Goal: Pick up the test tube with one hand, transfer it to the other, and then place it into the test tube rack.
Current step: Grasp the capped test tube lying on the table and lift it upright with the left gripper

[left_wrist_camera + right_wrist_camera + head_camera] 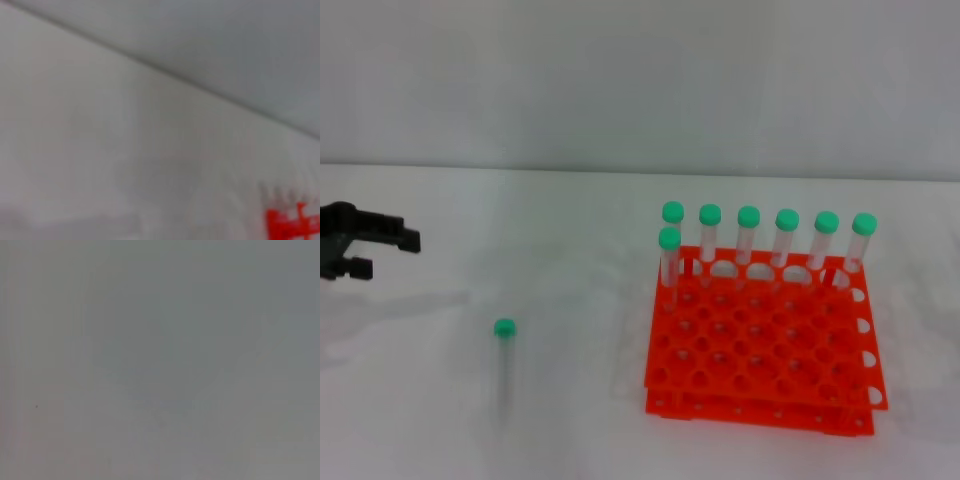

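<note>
Left hand (388, 252) open, test tube (505, 362) well apart

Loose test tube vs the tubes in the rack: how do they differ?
The loose test tube lies flat on the table, left of the test tube rack; the racked tubes stand upright in its holes. The loose test tube is alone; the racked tubes number seven, mostly along the back row. All share green caps and clear bodies.

I see left gripper (382, 252) open at left edge, tube (505, 362) lying lower left, rack (760, 345) right holding seven tubes.
</note>
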`<state>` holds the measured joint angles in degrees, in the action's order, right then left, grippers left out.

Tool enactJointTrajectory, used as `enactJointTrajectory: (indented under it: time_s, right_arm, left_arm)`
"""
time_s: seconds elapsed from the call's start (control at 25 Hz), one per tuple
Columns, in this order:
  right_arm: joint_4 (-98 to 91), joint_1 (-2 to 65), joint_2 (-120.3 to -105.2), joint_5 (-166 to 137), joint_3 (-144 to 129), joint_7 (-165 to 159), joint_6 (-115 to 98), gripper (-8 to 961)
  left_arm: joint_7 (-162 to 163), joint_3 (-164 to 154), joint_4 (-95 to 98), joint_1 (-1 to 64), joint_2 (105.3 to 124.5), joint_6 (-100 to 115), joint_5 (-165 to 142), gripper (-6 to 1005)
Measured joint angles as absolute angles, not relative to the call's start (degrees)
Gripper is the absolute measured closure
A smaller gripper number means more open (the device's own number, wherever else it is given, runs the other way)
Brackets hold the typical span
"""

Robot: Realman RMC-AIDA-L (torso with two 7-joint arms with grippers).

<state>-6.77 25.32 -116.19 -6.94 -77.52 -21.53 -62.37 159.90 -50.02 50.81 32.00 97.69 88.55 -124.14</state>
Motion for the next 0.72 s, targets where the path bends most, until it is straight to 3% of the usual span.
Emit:
enactJointTrajectory:
  time_s: [0.28,0.72]
  right_arm:
    - [-6.8,25.4,-116.19,-6.9,-77.8,-21.5,-62.3,97]
    - [-6.8,25.8,-116.19,-7.0,-77.9,-21.5,-62.7,97]
  left_arm:
    - [164.6,-50.3,49.1,38.6,98.35,94.3,-134.7,137]
    - [164.7,-51.2,44.5,41.8,99.50,98.3,-135.4,137]
